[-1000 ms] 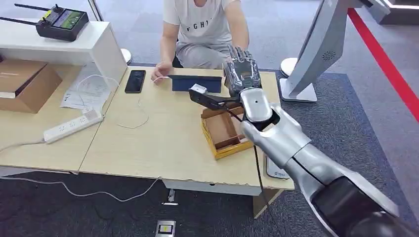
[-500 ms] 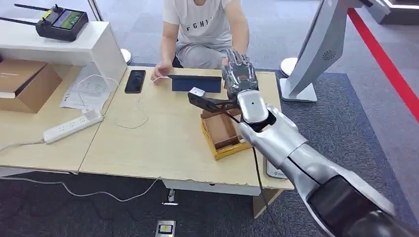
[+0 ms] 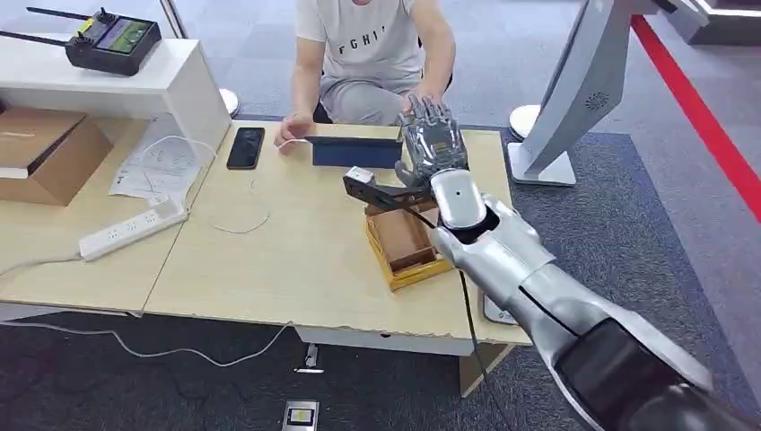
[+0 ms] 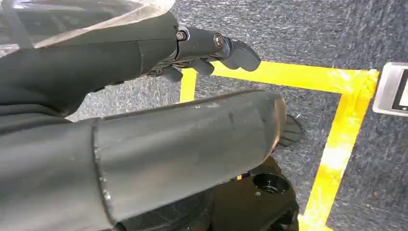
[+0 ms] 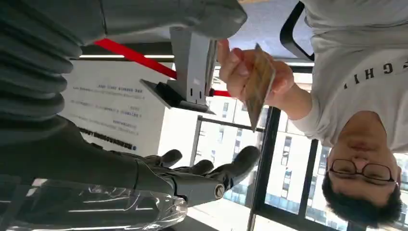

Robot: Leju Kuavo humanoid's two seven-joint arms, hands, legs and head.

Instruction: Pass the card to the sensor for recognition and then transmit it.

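One right hand (image 3: 433, 142), fingers spread and holding nothing, rises over the table's (image 3: 296, 260) far edge at about one o'clock from the wooden box (image 3: 406, 242), facing a person's hand (image 5: 245, 72) pinching the card (image 5: 260, 84).

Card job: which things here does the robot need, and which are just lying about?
For the job: card in the person's hand; right hand; grey-white flat device at the table's near right corner, probably the sensor.
Just lying about: phone; power strip; cardboard box; remote controller.
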